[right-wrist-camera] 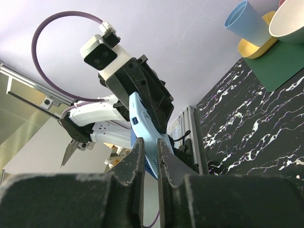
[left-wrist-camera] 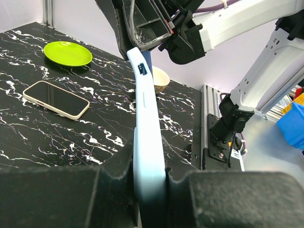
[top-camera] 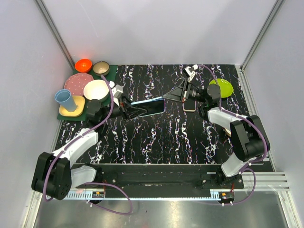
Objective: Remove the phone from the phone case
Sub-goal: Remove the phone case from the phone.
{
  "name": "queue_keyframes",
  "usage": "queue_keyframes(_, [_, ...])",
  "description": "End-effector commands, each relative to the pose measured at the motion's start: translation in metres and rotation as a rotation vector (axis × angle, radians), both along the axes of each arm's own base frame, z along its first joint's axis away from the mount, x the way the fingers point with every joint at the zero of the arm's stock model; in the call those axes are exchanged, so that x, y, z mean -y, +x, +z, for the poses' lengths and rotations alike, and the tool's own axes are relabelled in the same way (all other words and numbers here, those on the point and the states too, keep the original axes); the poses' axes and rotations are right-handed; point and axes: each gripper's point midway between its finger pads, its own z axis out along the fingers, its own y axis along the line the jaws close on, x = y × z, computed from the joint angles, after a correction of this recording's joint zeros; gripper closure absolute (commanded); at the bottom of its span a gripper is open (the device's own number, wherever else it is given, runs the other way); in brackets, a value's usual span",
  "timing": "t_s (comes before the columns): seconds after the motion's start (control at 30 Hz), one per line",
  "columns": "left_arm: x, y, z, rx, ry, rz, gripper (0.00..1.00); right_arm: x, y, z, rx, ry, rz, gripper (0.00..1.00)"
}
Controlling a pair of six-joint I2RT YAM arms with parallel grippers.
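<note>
- At the far left corner of the surface, a green mat carries a cluster of dishes: an orange bowl, a dark bowl, a pink plate, a cream bowl, and a blue cup upright on a yellow plate.
- Just right of the dishes, the left gripper reaches toward the middle. Its fingers are drawn in narrow and pinch the left end of the phone case. In the left wrist view the gripper presses on both broad sides of the case, which runs away from the camera edge-on.
- The phone case is light blue and is held between the two arms near the middle of the surface, lifted clear of it. From above, its broad face looks dark inside a pale blue rim. The phone to be taken out still sits inside it.
- The right gripper meets the case's right end from the far right. In the right wrist view the gripper has only a slim gap between its fingers, and the edge of the case is caught in it.
- Another phone lies flat on the surface with its dark screen up and a cream edge, just near of the right gripper and apart from the case. The left wrist view shows this other phone clearly.
- A lime green plate sits to the right of that other phone, on the far right side of the surface.
</note>
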Motion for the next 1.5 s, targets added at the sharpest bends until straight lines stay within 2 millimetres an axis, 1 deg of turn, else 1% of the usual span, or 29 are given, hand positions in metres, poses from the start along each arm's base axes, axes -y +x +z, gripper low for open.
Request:
queue_keyframes(0.0, [0.001, -0.036, 0.043, 0.273, -0.056, -0.127, 1.0, -0.005, 0.016, -0.012, -0.022, -0.015, -0.067, 1.0])
queue_keyframes(0.07, [0.001, -0.036, 0.043, 0.271, -0.057, -0.131, 1.0, -0.01, 0.016, -0.018, -0.025, -0.036, -0.061, 1.0])
queue_keyframes(0.4, [0.001, -0.038, 0.044, 0.274, -0.061, -0.133, 1.0, -0.027, 0.003, -0.028, 0.007, -0.079, -0.002, 1.0])
queue_keyframes(0.53, [0.001, -0.039, 0.044, 0.274, -0.062, -0.136, 1.0, -0.03, 0.002, -0.028, 0.022, -0.081, 0.004, 1.0])
queue_keyframes(0.6, [0.001, -0.039, 0.044, 0.274, -0.063, -0.134, 1.0, -0.03, 0.001, -0.023, 0.044, -0.075, 0.004, 1.0])
queue_keyframes(0.63, [0.001, -0.039, 0.044, 0.274, -0.063, -0.134, 1.0, -0.029, 0.0, -0.018, 0.077, -0.071, 0.007, 1.0])
queue_keyframes(0.67, [0.001, -0.038, 0.045, 0.274, -0.064, -0.13, 1.0, -0.029, -0.002, -0.015, 0.095, -0.071, 0.012, 0.97])
queue_keyframes(0.7, [0.001, -0.038, 0.045, 0.275, -0.064, -0.128, 1.0, -0.028, -0.003, -0.011, 0.123, -0.068, 0.018, 0.85])
queue_keyframes(0.73, [0.001, -0.037, 0.044, 0.272, -0.063, -0.123, 1.0, -0.027, -0.009, -0.002, 0.178, -0.063, 0.032, 0.78])
queue_keyframes(0.77, [0.001, -0.034, 0.043, 0.256, -0.059, -0.115, 1.0, -0.025, -0.011, 0.002, 0.209, -0.062, 0.035, 0.7])
queue_keyframes(0.8, [0.001, -0.033, 0.043, 0.262, -0.055, -0.108, 1.0, -0.023, -0.013, 0.006, 0.236, -0.062, 0.04, 0.6])
queue_keyframes(0.83, [0.001, -0.031, 0.042, 0.258, -0.054, -0.101, 1.0, -0.02, -0.016, 0.014, 0.279, -0.059, 0.037, 0.56])
queue_keyframes(0.9, [0.001, -0.03, 0.041, 0.252, -0.049, -0.097, 1.0, -0.011, -0.013, 0.021, 0.309, -0.06, 0.009, 0.51])
queue_keyframes(0.93, [0.001, -0.03, 0.04, 0.251, -0.049, -0.097, 1.0, -0.006, -0.015, 0.029, 0.348, -0.056, -0.005, 0.48])
queue_keyframes(1.0, [0.001, -0.03, 0.041, 0.251, -0.051, -0.093, 1.0, 0.003, -0.012, 0.035, 0.377, -0.059, -0.036, 0.46])
queue_keyframes(1.03, [0.001, -0.029, 0.041, 0.25, -0.051, -0.091, 1.0, 0.007, -0.015, 0.042, 0.415, -0.058, -0.047, 0.45])
queue_keyframes(1.1, [0.001, -0.029, 0.042, 0.253, -0.052, -0.086, 1.0, 0.014, -0.015, 0.048, 0.456, -0.065, -0.065, 0.44])
queue_keyframes(1.13, [0.001, -0.029, 0.041, 0.249, -0.052, -0.085, 1.0, 0.017, -0.02, 0.054, 0.531, -0.074, -0.065, 0.44])
queue_keyframes(1.17, [0.001, -0.028, 0.041, 0.248, -0.051, -0.084, 1.0, 0.018, -0.022, 0.056, 0.566, -0.085, -0.065, 0.44])
queue_keyframes(1.2, [0.0, -0.028, 0.041, 0.248, -0.051, -0.082, 1.0, 0.019, -0.023, 0.051, 0.551, -0.116, -0.056, 0.44])
queue_keyframes(1.23, [0.0, -0.028, 0.041, 0.248, -0.05, -0.082, 1.0, 0.021, -0.029, 0.058, 0.663, -0.135, -0.066, 0.44])
queue_keyframes(1.27, [0.0, -0.027, 0.041, 0.243, -0.05, -0.079, 1.0, 0.023, -0.03, 0.058, 0.689, -0.154, -0.065, 0.43])
queue_keyframes(1.3, [0.0, -0.027, 0.041, 0.245, -0.05, -0.078, 1.0, 0.024, -0.033, 0.05, 0.659, -0.186, -0.049, 0.43])
queue_keyframes(1.33, [0.0, -0.027, 0.041, 0.243, -0.05, -0.076, 1.0, 0.026, -0.038, 0.054, 0.764, -0.2, -0.039, 0.43])
queue_keyframes(1.37, [0.0, -0.026, 0.042, 0.241, -0.052, -0.073, 1.0, 0.027, -0.04, 0.052, 0.788, -0.217, -0.029, 0.43])
queue_keyframes(1.4, [0.0, -0.026, 0.041, 0.237, -0.05, -0.073, 1.0, 0.028, -0.044, 0.039, 0.725, -0.26, -0.003, 0.43])
queue_keyframes(1.43, [0.0, -0.026, 0.041, 0.234, -0.049, -0.072, 1.0, 0.031, -0.041, 0.043, 0.838, -0.287, -0.014, 0.43])
queue_keyframes(1.47, [0.0, -0.025, 0.041, 0.231, -0.048, -0.07, 1.0, 0.031, -0.042, 0.039, 0.85, -0.305, -0.002, 0.43])
